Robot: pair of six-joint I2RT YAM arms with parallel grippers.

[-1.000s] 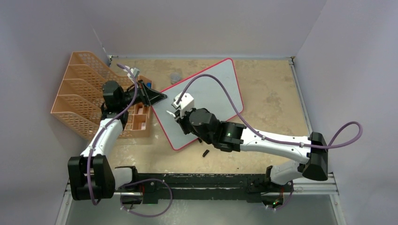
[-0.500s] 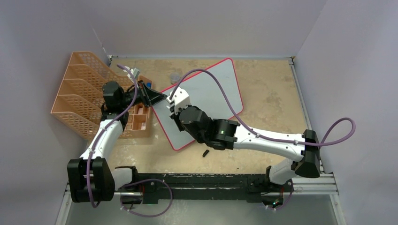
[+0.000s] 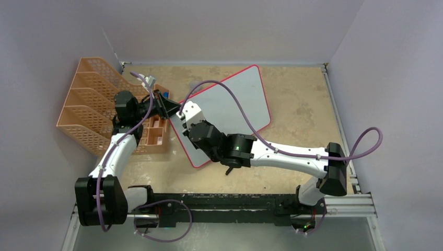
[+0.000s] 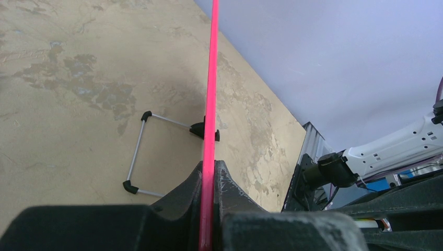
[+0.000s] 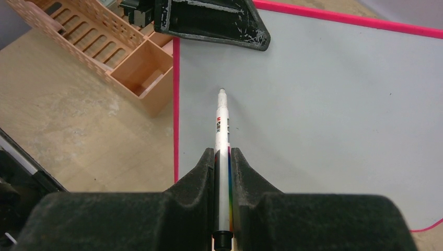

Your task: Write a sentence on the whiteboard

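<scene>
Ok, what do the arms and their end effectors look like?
The left arm and right arm have white links, black joints and looping purple cables. The left end effector and right end effector are black, tapering and scuffed.

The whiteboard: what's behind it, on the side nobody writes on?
In the left wrist view, a thin wire foot with black end caps sticks out from the whiteboard onto the tan table. From above, the board itself covers that side.
</scene>
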